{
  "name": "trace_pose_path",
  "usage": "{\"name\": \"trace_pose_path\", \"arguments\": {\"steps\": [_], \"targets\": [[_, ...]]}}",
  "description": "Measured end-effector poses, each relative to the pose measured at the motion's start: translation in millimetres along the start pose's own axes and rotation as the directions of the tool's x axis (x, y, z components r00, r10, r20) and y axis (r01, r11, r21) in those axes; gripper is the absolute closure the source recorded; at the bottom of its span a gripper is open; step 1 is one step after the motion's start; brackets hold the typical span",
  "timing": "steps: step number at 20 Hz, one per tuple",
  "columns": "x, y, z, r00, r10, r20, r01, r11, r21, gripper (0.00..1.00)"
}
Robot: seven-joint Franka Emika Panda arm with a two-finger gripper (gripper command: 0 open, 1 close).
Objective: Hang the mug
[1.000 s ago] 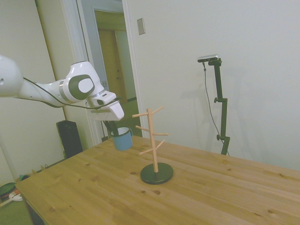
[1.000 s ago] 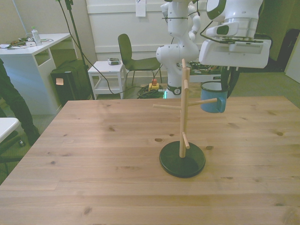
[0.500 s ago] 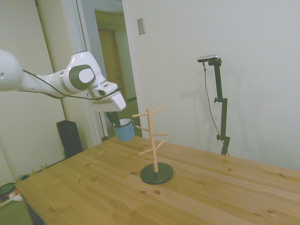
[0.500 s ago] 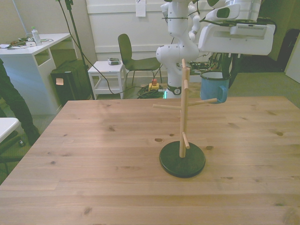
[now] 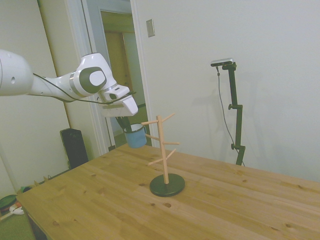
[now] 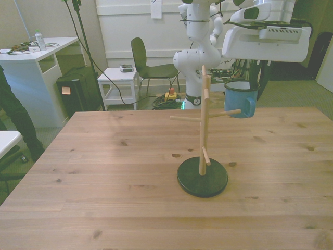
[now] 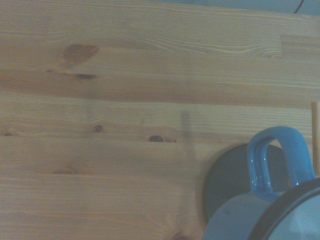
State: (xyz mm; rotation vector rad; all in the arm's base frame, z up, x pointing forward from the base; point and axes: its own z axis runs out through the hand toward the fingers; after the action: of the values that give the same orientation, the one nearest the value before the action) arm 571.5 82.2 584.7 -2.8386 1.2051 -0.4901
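Side view first: our gripper point(image 5: 124, 121) has its jaws closed on the mug point(image 5: 135, 136), dark fingers reaching down into the cup from above and pinching its rim. We hold the mug upright in the air, well above the wooden table point(image 5: 100, 200), just beside the peg stand point(image 5: 164, 152) — on the arm's side of it, about level with the upper pegs. We cannot tell from here whether mug and peg touch.

Front view: the mug point(image 6: 240, 98) hangs at the front view's right of the stand point(image 6: 203, 127), behind the tip of the peg that points that way.

Wrist view: the mug's loop handle point(image 7: 275, 160) is close up, with the stand's dark round base point(image 7: 225, 180) and the table boards point(image 7: 125, 100) below it — a thin wooden peg point(image 7: 315, 135) shows beside the handle.
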Motion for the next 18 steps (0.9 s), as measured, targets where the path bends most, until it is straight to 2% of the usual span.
{"name": "trace_pose_path", "arguments": {"steps": [10,15,16,18], "targets": [[9.7,4.2,11.2,1.0,0.017,0.012,-0.017,1.0,-0.014,1.0],[26.1,24.9,17.5,0.999,0.044,0.028,-0.044,0.999,-0.014,1.0],[29.5,29.7,18.3,0.998,0.053,0.029,-0.052,0.999,-0.015,0.0],[34.1,37.9,19.7,0.997,0.069,0.029,-0.068,0.998,-0.017,0.0]]}}
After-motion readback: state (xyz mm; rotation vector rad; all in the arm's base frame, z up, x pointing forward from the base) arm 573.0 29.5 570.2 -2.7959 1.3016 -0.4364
